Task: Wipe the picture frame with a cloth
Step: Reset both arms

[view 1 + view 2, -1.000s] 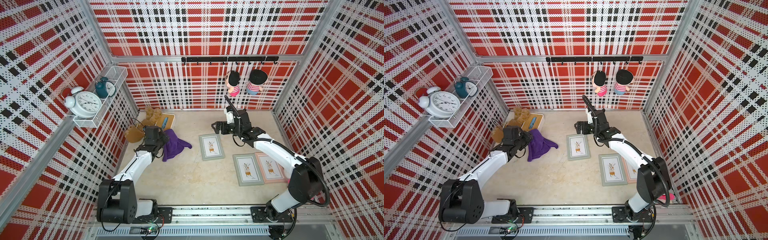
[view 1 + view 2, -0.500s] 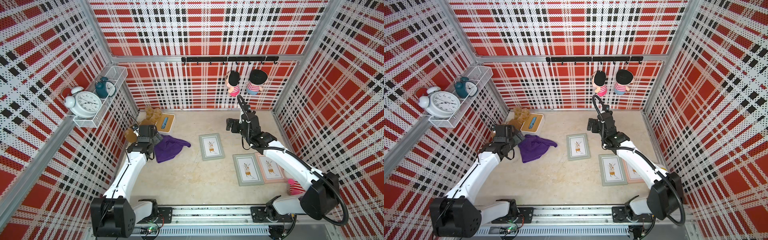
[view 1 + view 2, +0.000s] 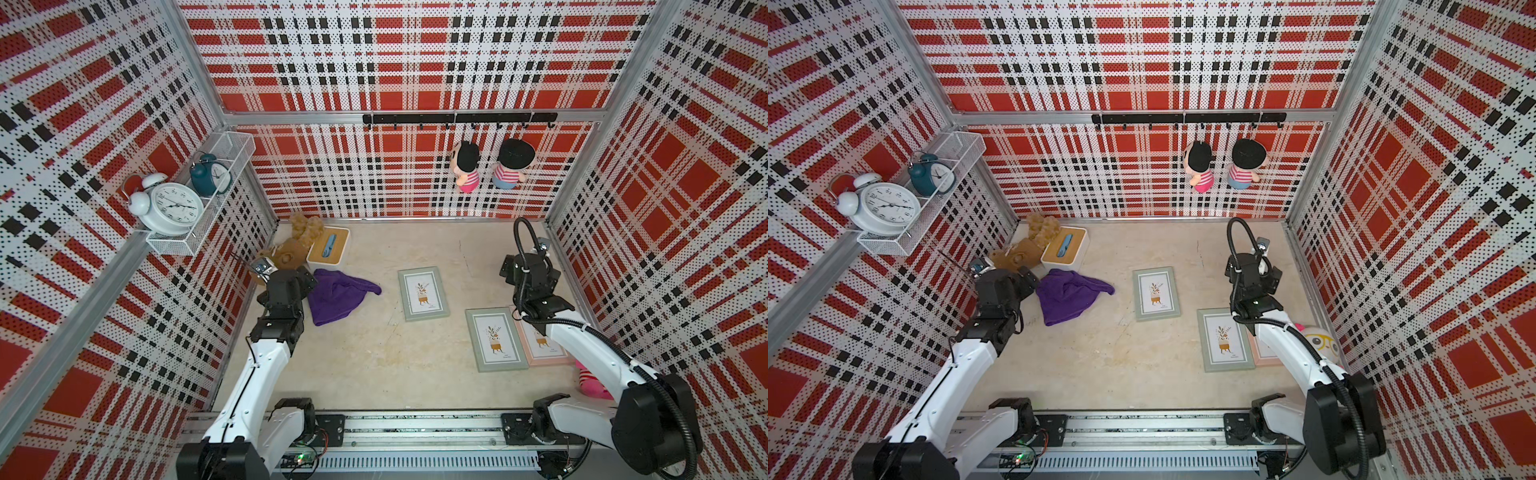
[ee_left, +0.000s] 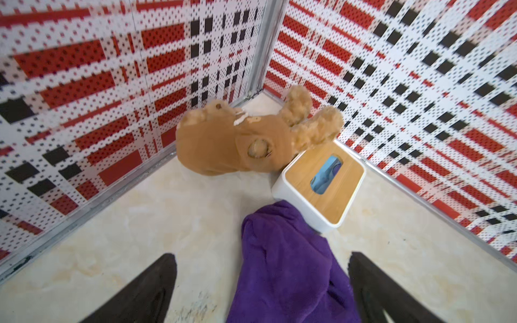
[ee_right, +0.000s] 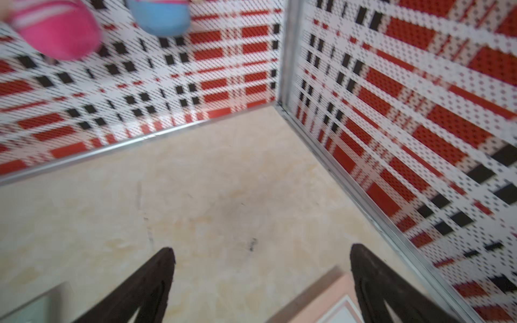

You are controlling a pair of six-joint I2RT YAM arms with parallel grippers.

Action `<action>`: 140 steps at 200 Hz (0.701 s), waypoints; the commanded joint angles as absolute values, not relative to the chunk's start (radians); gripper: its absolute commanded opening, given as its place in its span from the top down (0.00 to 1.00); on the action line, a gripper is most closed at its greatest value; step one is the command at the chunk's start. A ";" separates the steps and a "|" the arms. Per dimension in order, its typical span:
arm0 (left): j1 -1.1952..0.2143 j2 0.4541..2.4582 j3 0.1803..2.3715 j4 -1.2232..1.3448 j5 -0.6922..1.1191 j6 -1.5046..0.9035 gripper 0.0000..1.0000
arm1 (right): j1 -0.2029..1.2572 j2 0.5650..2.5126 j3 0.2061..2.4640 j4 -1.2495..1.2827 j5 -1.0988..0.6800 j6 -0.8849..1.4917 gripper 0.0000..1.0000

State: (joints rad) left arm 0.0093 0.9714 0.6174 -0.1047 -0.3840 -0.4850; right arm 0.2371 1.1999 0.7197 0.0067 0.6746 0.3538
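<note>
A: Why does the soft, deep purple fabric cloth [image 3: 338,297] lie crumpled on the counter [image 3: 374,374], apart from the grey-green rectangular picture frame [image 3: 423,294]?

B: Nothing grips it. The left jaws stand wide either side of its end, so I judge no wiping is under way. The right jaws gape too, empty.

A: Anything hidden?

B: The right arm covers part of a pale pink frame [image 3: 542,353], and the left wrist hides part of the plush toy.

table [image 3: 374,365] | cloth [image 3: 336,297] | tissue box [image 3: 328,247] | plush toy [image 3: 291,254] | picture frames [image 3: 423,293] (three, flat)

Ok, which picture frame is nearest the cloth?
The lone grey-green frame beside the cloth; the other grey-green frame and the pink frame lie together farther off.
</note>
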 commanded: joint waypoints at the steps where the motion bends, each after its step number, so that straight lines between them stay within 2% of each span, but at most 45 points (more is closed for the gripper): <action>1: -0.002 0.941 0.496 0.193 -0.464 -0.492 0.02 | 0.211 1.152 0.568 0.244 0.703 0.278 0.00; 47: -0.002 1.020 0.392 0.359 -0.594 -0.417 0.02 | 0.185 1.226 0.407 0.487 0.677 0.189 0.00; 85: -0.023 1.053 0.295 0.616 -0.492 -0.235 0.02 | 0.180 1.307 0.305 0.750 0.525 0.062 0.00; 117: -0.028 1.062 0.179 0.877 -0.398 -0.192 0.02 | 0.146 1.330 0.272 0.894 0.399 0.032 0.00; 140: -0.028 1.084 0.141 0.970 -0.374 -0.170 0.02 | 0.100 1.361 0.269 0.968 0.295 0.061 0.00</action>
State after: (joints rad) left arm -0.0216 1.0660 0.1703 0.7494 -0.4351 -0.2348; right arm 0.1410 1.3315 0.2764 0.7757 0.4328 0.0761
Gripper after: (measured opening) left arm 0.983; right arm 0.997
